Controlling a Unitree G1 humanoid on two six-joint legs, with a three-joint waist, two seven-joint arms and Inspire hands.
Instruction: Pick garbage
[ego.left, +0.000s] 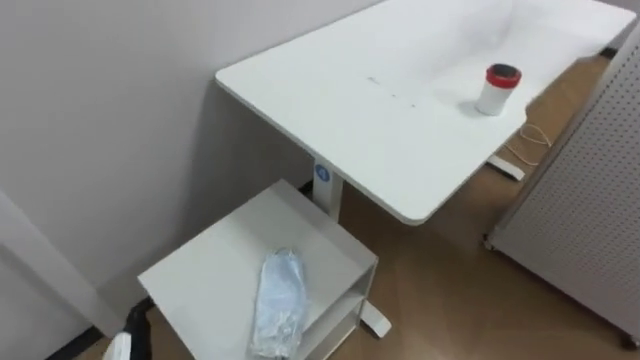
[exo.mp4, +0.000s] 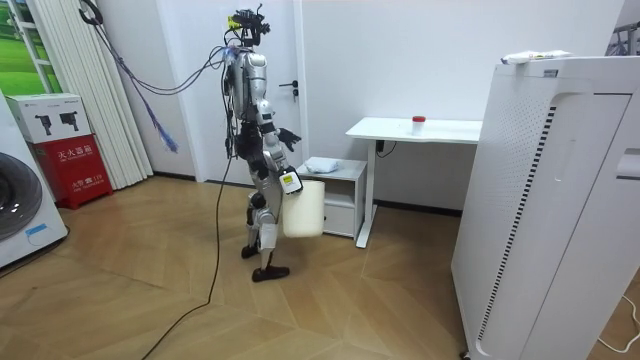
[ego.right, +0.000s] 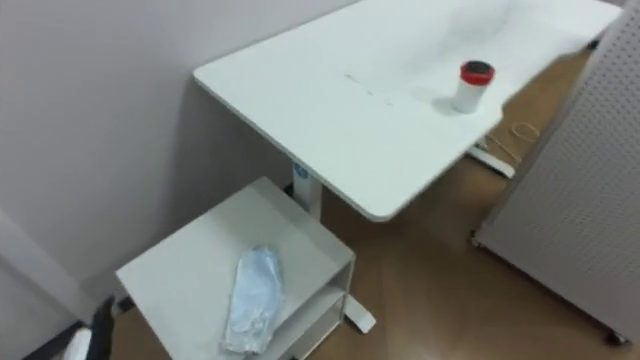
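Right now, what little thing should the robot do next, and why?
Probably step a bit closer and reach down for the crumpled clear plastic bag lying loose on the low white cabinet. It looks like the nearest garbage, and the robot carries a white bin at its side.

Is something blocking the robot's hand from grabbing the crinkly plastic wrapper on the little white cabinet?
Nothing visible does. The crumpled clear plastic wrapper lies alone on the low white cabinet, open from above. The white desk with a red-lidded white cup stands beside it, not over the wrapper.
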